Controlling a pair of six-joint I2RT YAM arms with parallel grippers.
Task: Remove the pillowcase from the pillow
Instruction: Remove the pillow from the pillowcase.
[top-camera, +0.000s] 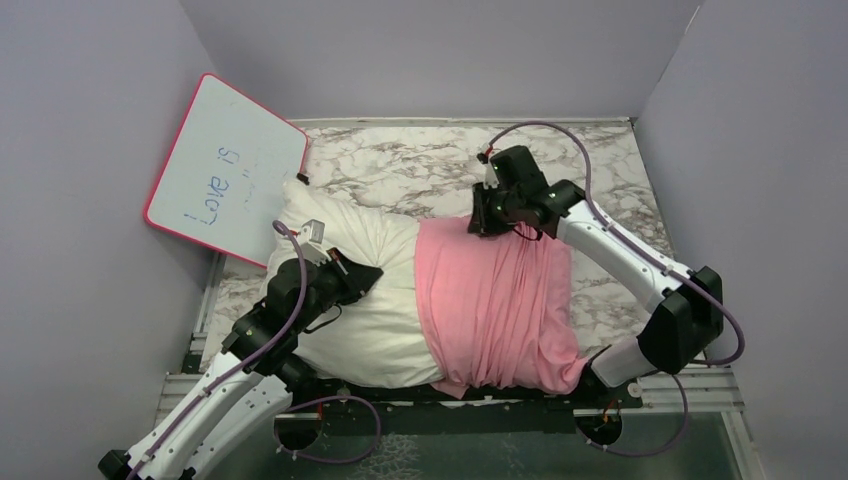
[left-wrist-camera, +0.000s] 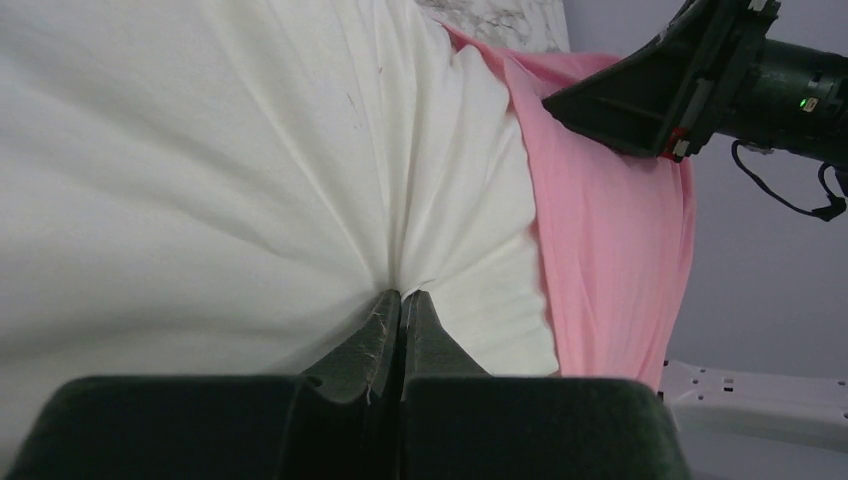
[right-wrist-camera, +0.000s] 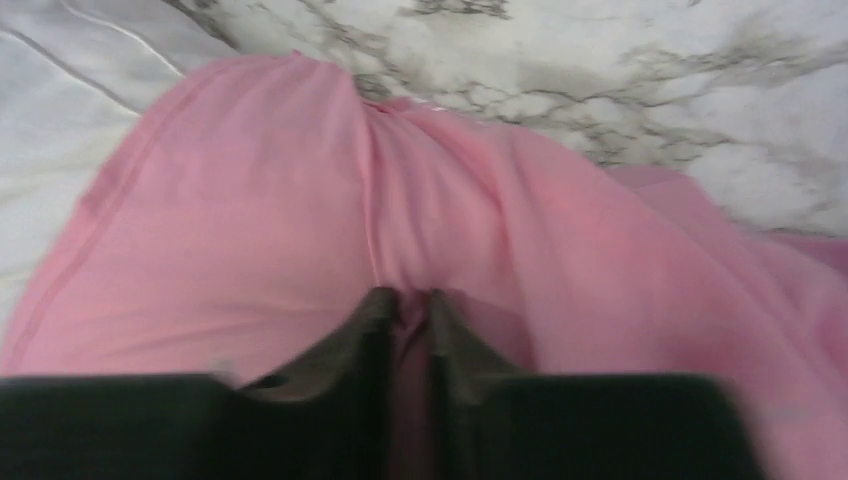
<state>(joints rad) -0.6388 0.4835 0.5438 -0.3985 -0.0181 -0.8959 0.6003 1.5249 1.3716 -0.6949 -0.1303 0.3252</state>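
My left hand (left-wrist-camera: 402, 296) is pinched shut on the white pillow (left-wrist-camera: 200, 150). My right hand (right-wrist-camera: 410, 296), narrow, grips a fold of the pink pillowcase (right-wrist-camera: 230, 200).

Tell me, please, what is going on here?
A pink pillowcase is being taken off a white pillow. The left end effector is shut on a pinch of bare pillow. The right end effector grips a fold at the pillowcase's far edge. The pillowcase covers the pillow's right part only.
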